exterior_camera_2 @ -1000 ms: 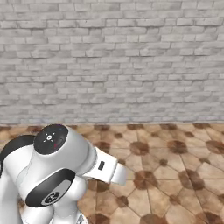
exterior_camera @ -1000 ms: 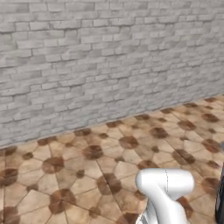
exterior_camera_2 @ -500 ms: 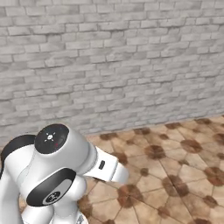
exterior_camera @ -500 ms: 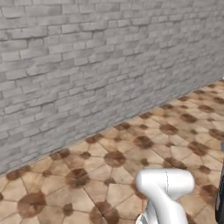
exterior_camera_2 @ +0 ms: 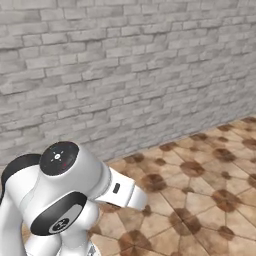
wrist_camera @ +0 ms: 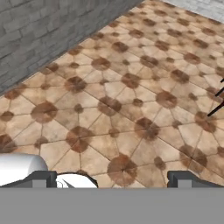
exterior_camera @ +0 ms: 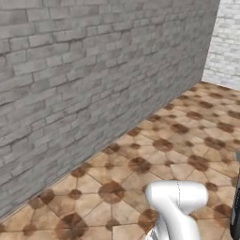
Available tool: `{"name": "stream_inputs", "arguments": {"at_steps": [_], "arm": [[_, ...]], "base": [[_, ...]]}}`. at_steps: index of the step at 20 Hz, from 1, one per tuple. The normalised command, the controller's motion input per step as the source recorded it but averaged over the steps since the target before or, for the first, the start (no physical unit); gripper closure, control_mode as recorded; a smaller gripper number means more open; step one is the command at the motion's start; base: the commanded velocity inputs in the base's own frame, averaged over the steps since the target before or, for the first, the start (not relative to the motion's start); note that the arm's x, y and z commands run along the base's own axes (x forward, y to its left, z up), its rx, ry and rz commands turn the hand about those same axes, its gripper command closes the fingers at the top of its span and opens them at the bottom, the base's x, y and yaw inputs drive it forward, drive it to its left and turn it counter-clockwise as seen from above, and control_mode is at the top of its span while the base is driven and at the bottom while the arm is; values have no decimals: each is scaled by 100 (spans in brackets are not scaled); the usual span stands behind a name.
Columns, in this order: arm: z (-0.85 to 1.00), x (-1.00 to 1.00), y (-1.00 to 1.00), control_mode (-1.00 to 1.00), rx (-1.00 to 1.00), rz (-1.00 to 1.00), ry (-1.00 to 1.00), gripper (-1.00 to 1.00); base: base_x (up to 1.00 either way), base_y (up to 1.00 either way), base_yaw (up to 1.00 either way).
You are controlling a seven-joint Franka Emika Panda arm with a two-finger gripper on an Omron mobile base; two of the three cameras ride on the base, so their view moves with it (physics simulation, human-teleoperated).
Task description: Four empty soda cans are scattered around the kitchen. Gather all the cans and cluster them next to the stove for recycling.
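The soda cans and the stove are out of view. In the hand view my gripper (wrist_camera: 113,180) points down at bare tiled floor (wrist_camera: 122,87), its two dark fingertips (wrist_camera: 41,179) standing wide apart at the bottom edge. It is open and nothing lies between the fingers. My white arm (exterior_camera: 176,206) rises folded in front of the base cameras, its big shoulder joint (exterior_camera_2: 65,200) close to the right one.
A grey brick wall (exterior_camera: 70,84) runs close along the left and ahead (exterior_camera_2: 125,75). It meets a lighter brick wall (exterior_camera: 225,42) at a far corner. Brown patterned floor tiles (exterior_camera: 178,136) stretch to the right. A dark object (exterior_camera: 236,215) stands at the right edge.
The whole picture has shifted: the base has turned, so the wall now runs obliquely and a far corner has come into sight. The arm's pose and the open gripper are unchanged.
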Motion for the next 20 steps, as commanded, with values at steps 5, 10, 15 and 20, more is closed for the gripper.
{"name": "stream_inputs", "arguments": {"at_steps": [5,10,15,20], "arm": [[0,0,0,100,0,0,0,-100],[0,0,0,100,0,0,0,-100],[0,0,0,100,0,0,0,-100],[0,0,0,100,0,0,0,-100]], "base": [[77,21,-41],[76,26,-39],[84,19,-39],[89,11,-39]]}}
